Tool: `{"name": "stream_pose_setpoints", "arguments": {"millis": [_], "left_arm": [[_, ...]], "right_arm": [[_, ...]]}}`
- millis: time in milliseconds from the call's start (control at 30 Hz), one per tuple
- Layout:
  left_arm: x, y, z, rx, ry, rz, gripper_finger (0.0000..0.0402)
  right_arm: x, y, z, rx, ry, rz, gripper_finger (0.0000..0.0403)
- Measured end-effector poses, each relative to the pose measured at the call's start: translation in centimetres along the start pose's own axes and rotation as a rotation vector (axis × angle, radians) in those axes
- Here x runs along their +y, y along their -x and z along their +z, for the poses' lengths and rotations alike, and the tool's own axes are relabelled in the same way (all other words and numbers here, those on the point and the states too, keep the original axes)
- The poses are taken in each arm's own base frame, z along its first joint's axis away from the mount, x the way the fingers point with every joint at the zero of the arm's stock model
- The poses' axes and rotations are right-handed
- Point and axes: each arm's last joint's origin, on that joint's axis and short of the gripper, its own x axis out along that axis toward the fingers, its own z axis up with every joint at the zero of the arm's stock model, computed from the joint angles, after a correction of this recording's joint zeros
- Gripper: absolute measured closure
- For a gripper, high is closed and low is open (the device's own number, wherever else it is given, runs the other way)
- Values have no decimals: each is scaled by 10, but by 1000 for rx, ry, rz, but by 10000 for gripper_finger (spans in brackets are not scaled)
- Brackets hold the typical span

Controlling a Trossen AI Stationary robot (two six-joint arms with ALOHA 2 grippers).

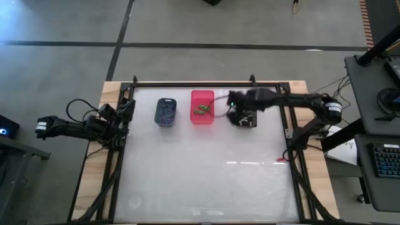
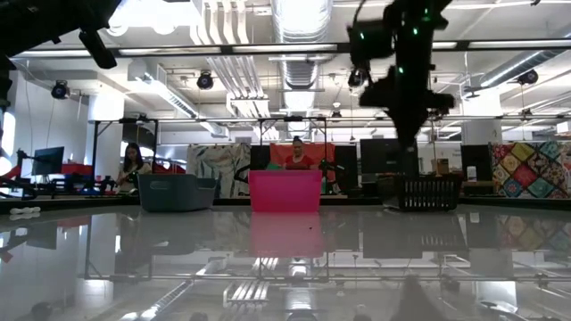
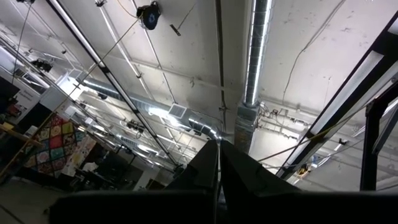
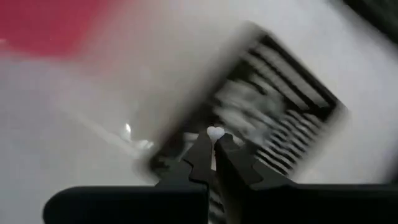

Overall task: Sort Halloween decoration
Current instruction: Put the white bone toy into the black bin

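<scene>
we have our right gripper (image 4: pixel 214 144) reaching over the black bin (image 1: pixel 245 117) at the far right of the row, its fingers clenched with a tiny white trinket (image 4: pixel 215 132) pinched at their very tips, just above the bin's slatted wall. from above, the right arm stretches in from the right and hides most of that bin. the pink bin (image 1: pixel 202 107) sits just to its left with green trinkets (image 1: pixel 201 110) inside, and the blue-grey bin (image 1: pixel 165 112) further left holds purple trinkets (image 1: pixel 165 112). we see no loose pieces on the table (image 1: pixel 206 169), though anything that small could escape us. our left gripper (image 3: pixel 219 163) waits at the left edge of the table, clenched on nothing and tilted up toward the ceiling. we judge the sort to be near its end, with the colours already separated and this white piece the one in hand. whether it is being lifted out or about to be dropped in, we cannot tell. if it belongs with the white ones, the next move calls for centring the tips over the black bin's opening and releasing cleanly, since so small a piece could stick to a finger or bounce off the rim.
</scene>
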Motion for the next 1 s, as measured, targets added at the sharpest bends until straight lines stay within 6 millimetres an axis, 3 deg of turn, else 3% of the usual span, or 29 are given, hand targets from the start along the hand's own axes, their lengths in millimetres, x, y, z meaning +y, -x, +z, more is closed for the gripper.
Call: {"name": "stream_pose_setpoints", "arguments": {"millis": [67,167,333,667,867,1000], "left_arm": [[0,0,0,0,0,0,402],[0,0,0,0,0,1,402],[0,0,0,0,0,1,402],[1,0,-4,35,-26,6,402],[1,2,-14,157,-132,-74,402],[-2,10,-35,420,-202,-351,402]], "right_arm": [[-23,-8,2,71,-139,-69,394],[-40,-22,5,87,-157,-73,394],[-48,-33,4,73,-176,-60,384],[-49,-30,-2,10,-32,-78,286],[-32,-9,-41,-284,248,185,278],[-26,2,-81,-533,508,406,293]]}}
